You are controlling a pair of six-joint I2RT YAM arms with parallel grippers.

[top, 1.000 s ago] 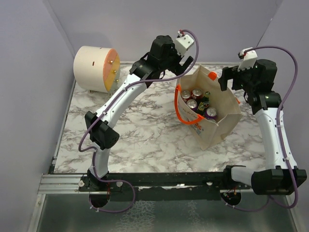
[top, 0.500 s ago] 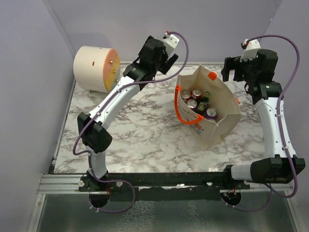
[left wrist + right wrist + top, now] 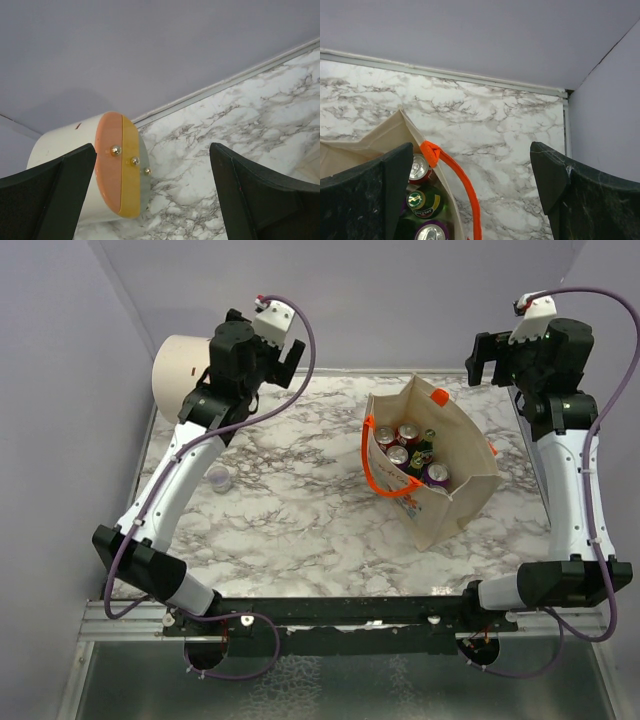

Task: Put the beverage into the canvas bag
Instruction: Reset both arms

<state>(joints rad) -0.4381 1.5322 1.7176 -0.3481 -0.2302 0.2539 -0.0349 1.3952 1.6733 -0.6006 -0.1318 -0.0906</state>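
Marble desk (image 3: 300,510) carries everything. Canvas bag (image 3: 460,505) stands right of centre with its mouth open and its orange handles (image 3: 372,475) slumped over the rim, which by my judgement keeps the opening free from above. Cream drum (image 3: 75,165) with an orange-and-yellow studded face lies on its side in the far-left corner, well apart from the bag and blocking nothing. Left pincer (image 3: 152,150) hangs high near the drum, jaws spread wide, nothing between them. Right pincer (image 3: 471,146) hovers above the bag's far-right side, jaws equally wide and empty. Beverage cans (image 3: 408,434) sit upright inside the bag, with red, green and purple tops showing; task looks about done. Small pale round thing (image 3: 218,478) lies on the desk beside the left arm, too small to identify.
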